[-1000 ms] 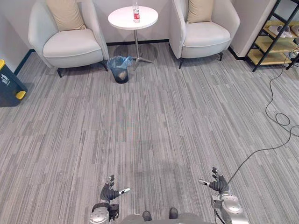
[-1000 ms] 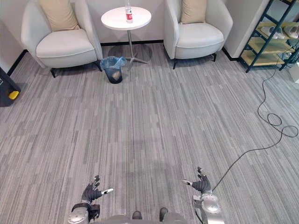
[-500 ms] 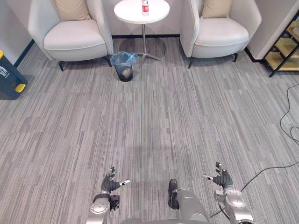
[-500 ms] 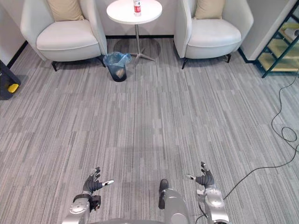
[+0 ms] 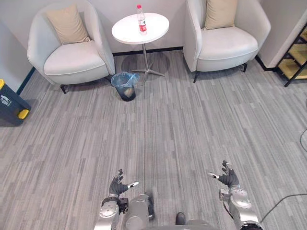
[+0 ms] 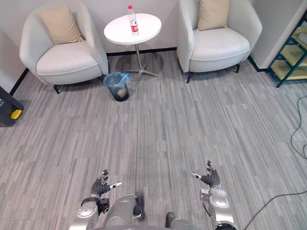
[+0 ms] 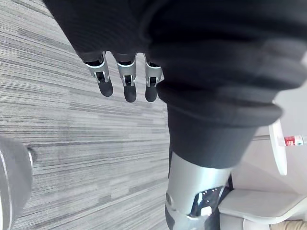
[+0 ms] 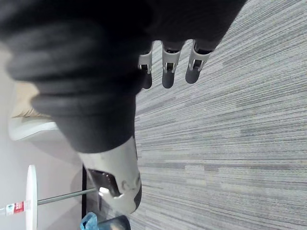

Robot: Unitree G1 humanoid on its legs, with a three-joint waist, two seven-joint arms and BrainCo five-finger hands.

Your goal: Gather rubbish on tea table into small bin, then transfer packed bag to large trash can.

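A round white tea table (image 5: 140, 29) stands at the far end between two armchairs, with a clear plastic bottle with a red label (image 5: 141, 14) upright on it. On the carpet beside the table's leg sits a small dark bin lined with a blue bag (image 5: 125, 85), with something pale inside. A large dark trash can with yellow trim (image 5: 10, 104) stands at the far left. My left hand (image 5: 118, 184) and right hand (image 5: 227, 177) hang low over the carpet near me, both open with nothing in them, far from the table.
Two white armchairs (image 5: 72, 52) (image 5: 224, 39) with tan cushions flank the table. A black shelf rack (image 5: 298, 62) stands at the right edge, and a black cable (image 6: 268, 203) trails over the grey carpet at the lower right.
The whole picture has shifted, so the camera has moved; the table and chairs now sit lower in view. Both hands stay open, low over the carpet.
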